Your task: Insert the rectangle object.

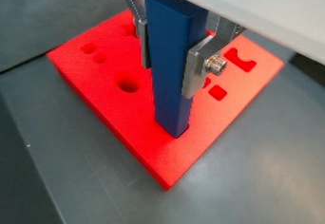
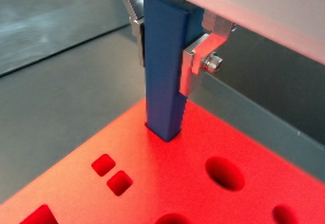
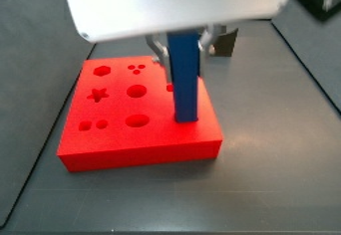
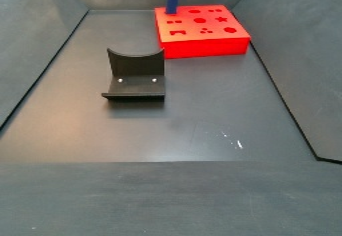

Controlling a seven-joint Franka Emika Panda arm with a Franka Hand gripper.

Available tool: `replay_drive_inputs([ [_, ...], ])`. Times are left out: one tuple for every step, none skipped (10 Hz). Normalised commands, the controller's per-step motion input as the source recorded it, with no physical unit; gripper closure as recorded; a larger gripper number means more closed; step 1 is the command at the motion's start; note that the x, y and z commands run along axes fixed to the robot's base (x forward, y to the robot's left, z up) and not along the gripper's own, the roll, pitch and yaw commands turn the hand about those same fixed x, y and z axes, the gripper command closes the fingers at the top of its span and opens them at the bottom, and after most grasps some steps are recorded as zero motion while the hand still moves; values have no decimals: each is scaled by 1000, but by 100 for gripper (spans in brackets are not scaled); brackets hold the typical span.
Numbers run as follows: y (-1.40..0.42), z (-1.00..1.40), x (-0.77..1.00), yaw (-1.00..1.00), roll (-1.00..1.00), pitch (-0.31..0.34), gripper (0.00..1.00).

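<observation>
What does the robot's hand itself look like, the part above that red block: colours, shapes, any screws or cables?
The gripper has flat silver metal finger plates; a wrist view shows a round screw head on an angled silver bracket. In a side view its body is a smooth white rounded housing above the flat red block. No cables or markings show.

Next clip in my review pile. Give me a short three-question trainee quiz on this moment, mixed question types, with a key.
1. True or false: the blue bar stands upright with its lower end at the red block.
2. Where is the gripper? A) clamped around the bar's upper part, over the block B) on the floor beside the dark grey holder C) open above a round hole
3. Fill in: in a side view, the holder stands on the floor, ____ from the red block.

Key: 1 true; 2 A; 3 apart
</observation>
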Motion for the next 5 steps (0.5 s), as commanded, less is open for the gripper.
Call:
replay_drive_inputs([
  [-177,-1000,334,-726,144,0,100],
  [-197,-1000,340,-706,139,0,100],
  [-209,-1000,309,-654,167,0,100],
  [-240,-1000,280,-691,150,0,100],
  [-209,-1000,0,-651,126,-9,100],
])
